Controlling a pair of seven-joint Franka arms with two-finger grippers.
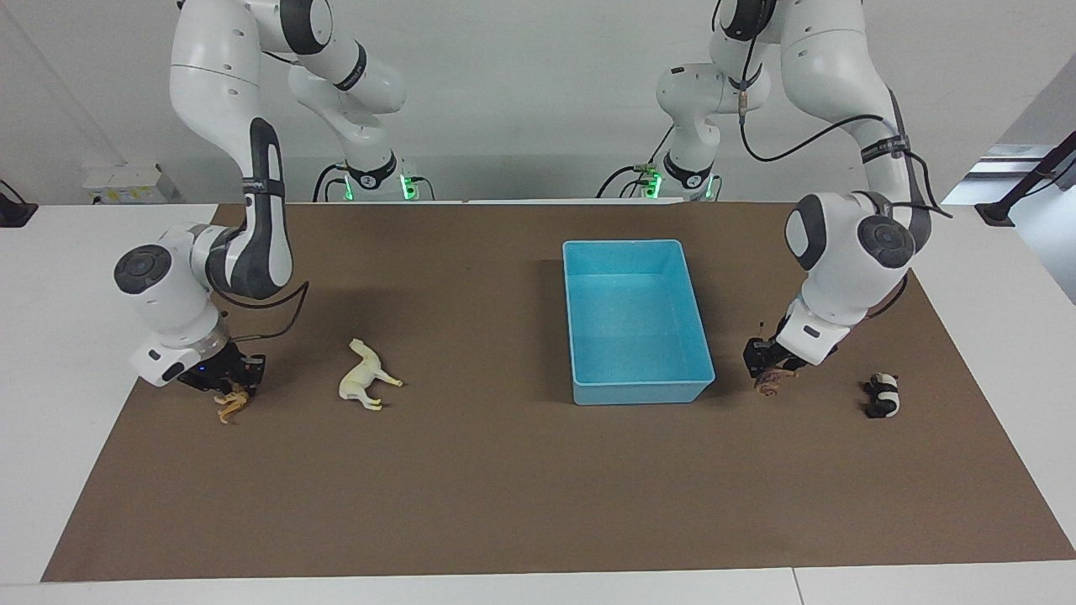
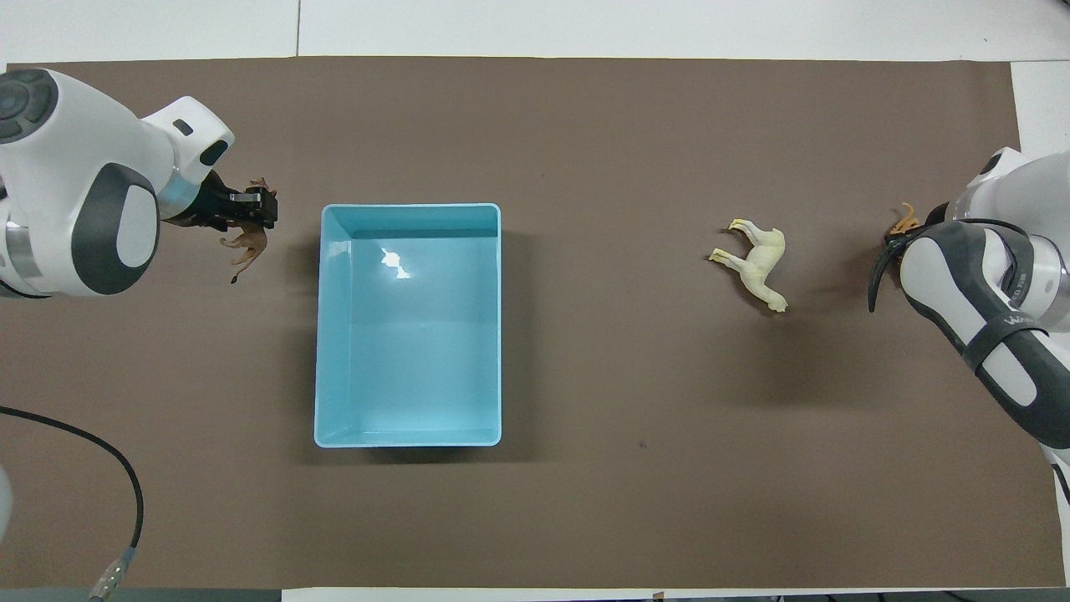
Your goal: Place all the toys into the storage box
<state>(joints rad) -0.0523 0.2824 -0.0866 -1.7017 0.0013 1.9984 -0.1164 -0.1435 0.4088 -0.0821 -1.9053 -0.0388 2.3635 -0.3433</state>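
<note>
The light blue storage box [image 1: 640, 393] stands empty toward the left arm's end of the table and also shows in the overhead view [image 2: 410, 441]. My left gripper [image 1: 767, 363] is shut on the brown lion [image 1: 775, 381], well above the mat beside the box; the overhead view shows the gripper [image 2: 257, 209] and the lion [image 2: 244, 244]. My right gripper [image 1: 229, 382] is shut on the orange tiger [image 1: 229, 407], low over the mat; in the overhead view only the tiger's tip [image 2: 903, 221] shows past the arm. The cream llama [image 1: 367, 385] lies on its side [image 2: 756, 261]. The panda [image 1: 881, 395] lies near the left gripper and is hidden in the overhead view.
A brown mat [image 1: 504, 487] covers the white table [image 1: 50, 353]. A black cable [image 2: 125, 493] hangs at the left arm's side near the robots' edge of the table.
</note>
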